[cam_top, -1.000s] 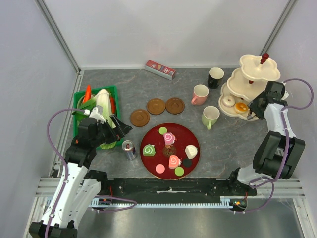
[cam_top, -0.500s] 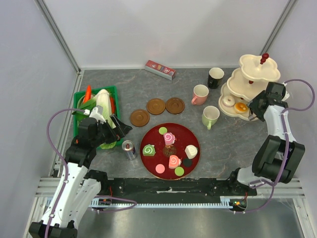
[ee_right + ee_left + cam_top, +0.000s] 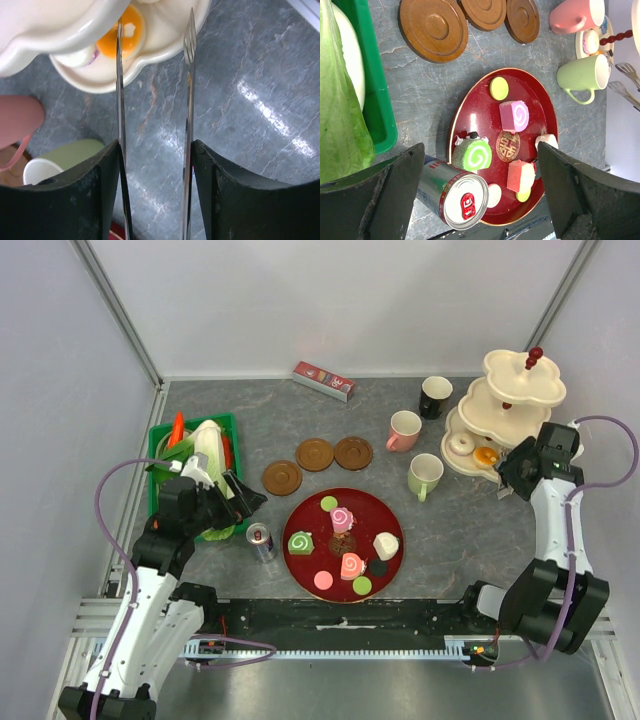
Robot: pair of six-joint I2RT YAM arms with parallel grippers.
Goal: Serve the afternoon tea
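Note:
The cream three-tier stand [image 3: 505,410] is at the back right, with an orange donut [image 3: 487,456] and a white donut [image 3: 461,443] on its bottom tier. My right gripper [image 3: 517,472] is just in front of it, holding metal tongs [image 3: 120,75]. The tongs' blades are spread with nothing between them, their tips at the orange donut [image 3: 127,37]. A red tray [image 3: 312,520] holds several toy pastries. My left gripper [image 3: 480,150] hangs open just left of the tray. Black [image 3: 435,396], pink [image 3: 404,430] and pale green [image 3: 425,475] mugs stand near three brown saucers [image 3: 315,454].
A drink can [image 3: 261,540] stands left of the tray, under my left gripper. A green crate [image 3: 165,455] of vegetables sits at the left edge. A red box [image 3: 323,380] lies by the back wall.
My right gripper has drawn back from the stand toward the near side, its tongs spreading wider. The orange donut stays on the bottom tier. The left arm has not moved.

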